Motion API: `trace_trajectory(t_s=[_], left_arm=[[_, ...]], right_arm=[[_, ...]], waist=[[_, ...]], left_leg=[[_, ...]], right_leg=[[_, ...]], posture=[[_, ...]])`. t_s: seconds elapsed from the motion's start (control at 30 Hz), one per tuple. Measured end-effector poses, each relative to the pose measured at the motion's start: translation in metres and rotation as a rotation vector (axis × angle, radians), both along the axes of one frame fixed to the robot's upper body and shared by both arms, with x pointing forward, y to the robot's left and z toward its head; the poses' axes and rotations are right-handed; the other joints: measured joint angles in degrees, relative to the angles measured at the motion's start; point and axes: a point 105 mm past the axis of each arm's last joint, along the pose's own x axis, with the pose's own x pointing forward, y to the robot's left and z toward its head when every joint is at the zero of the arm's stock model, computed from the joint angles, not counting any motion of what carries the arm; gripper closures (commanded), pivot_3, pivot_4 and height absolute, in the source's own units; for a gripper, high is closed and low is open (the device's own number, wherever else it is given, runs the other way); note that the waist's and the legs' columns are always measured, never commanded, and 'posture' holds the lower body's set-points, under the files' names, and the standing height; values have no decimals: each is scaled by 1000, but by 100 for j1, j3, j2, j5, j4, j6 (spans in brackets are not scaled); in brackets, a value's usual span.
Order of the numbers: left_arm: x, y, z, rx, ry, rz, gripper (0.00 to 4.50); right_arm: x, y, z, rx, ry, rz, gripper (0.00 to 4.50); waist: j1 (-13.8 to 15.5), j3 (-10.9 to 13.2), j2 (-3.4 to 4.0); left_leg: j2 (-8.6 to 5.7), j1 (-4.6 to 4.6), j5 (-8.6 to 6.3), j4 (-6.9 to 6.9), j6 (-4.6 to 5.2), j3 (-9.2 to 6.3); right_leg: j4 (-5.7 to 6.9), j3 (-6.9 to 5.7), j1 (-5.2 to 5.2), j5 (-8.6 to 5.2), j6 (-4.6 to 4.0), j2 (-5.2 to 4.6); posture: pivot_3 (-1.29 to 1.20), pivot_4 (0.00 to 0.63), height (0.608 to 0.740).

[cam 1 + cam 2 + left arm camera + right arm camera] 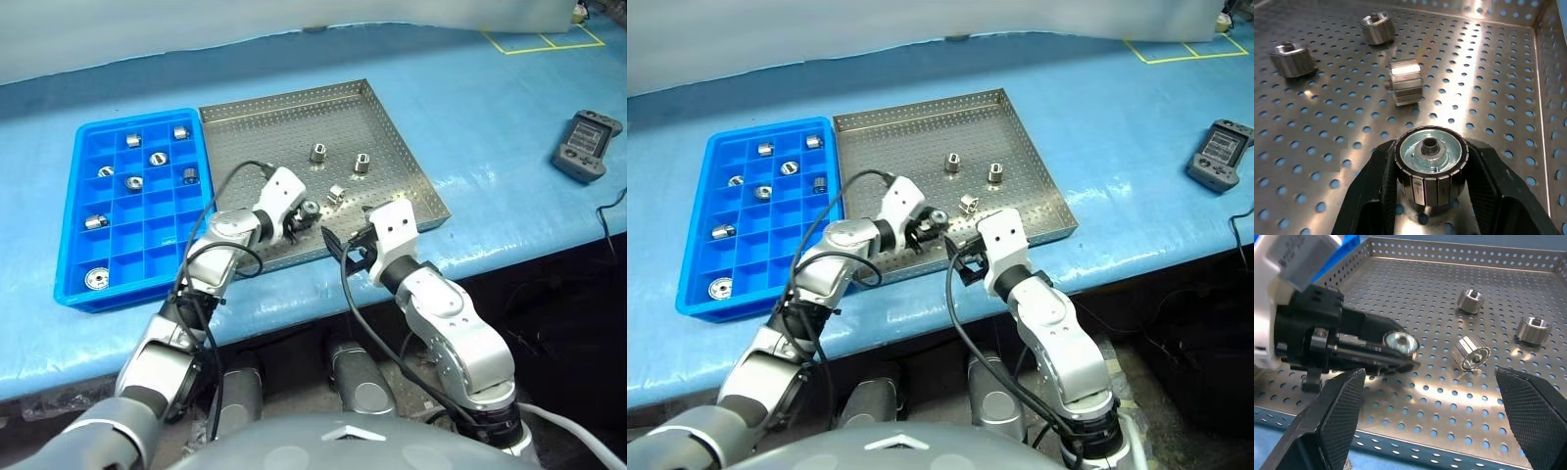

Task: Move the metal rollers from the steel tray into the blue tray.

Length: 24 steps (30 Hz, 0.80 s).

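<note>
the left tool (1425, 196) pinched a hard, slick, seemingly dense metal roller (1431, 169) across its ribbed sides, three more rollers toward twelve o'clock in the steel tray (284, 122); the right tool (1430, 416) gaped wide, empty.

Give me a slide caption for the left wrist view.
Left gripper shut on a metal roller over the steel tray, three more rollers beyond.

Head stereo pair looks forward-down from above over the blue-covered counter (490, 127). The left wrist cam sits low and close inside the grey perforated steel tray (284, 122), the right one looks in over the front rim, both sharing its three loose silver rollers (1471, 352).
</note>
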Motion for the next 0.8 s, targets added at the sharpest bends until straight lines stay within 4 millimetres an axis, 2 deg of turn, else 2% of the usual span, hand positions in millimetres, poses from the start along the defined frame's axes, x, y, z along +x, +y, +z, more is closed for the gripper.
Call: trace_trajectory(t_s=[0.07, 0.17, 0.27, 0.53, 0.7, 0.8], left_arm=[[1, 11, 14, -73, -37, 99, 2804], [0, 40, 33, -159, -119, 299, 2804], [-8, 74, 40, -189, -168, 478, 2804], [-38, 149, 32, -90, -232, 862, 2804], [-47, 173, 23, -39, -231, 993, 2804], [-48, 178, 17, -16, -225, 1030, 2804]], right_arm=[[2, 5, 2, 1, -6, 21, 0], [8, 19, 9, 13, -30, 80, 0], [13, 34, 14, 23, -46, 138, 0], [23, 74, 23, 65, -75, 279, 0], [21, 87, 19, 63, -71, 339, 0], [21, 88, 19, 65, -74, 346, 0]], waist=[[55, 0, 0], [121, 0, 0], [224, 0, 0], [624, 0, -1], [804, 0, -4], [825, -1, -4]], left_leg=[[0, 1, 0, 0, 0, -1], [2, 5, 0, 0, 0, -1], [1, 6, 1, 0, 0, -3], [0, 2, 1, 0, -1, -7], [-2, 0, 1, 3, -1, -10], [-2, 1, 2, 3, -2, -9]], right_leg=[[1, -1, 1, 0, 0, 0], [2, -1, 2, 1, 1, 2], [2, -3, 4, 1, 1, 2], [-1, -9, 4, -1, -5, 1], [-3, -15, 7, -4, -9, -3], [-3, -16, 7, -4, -9, -2]], posture=[[-51, 150, 740], [-4, 150, 740], [33, 150, 740], [130, 150, 740], [152, 150, 740], [143, 150, 740]])
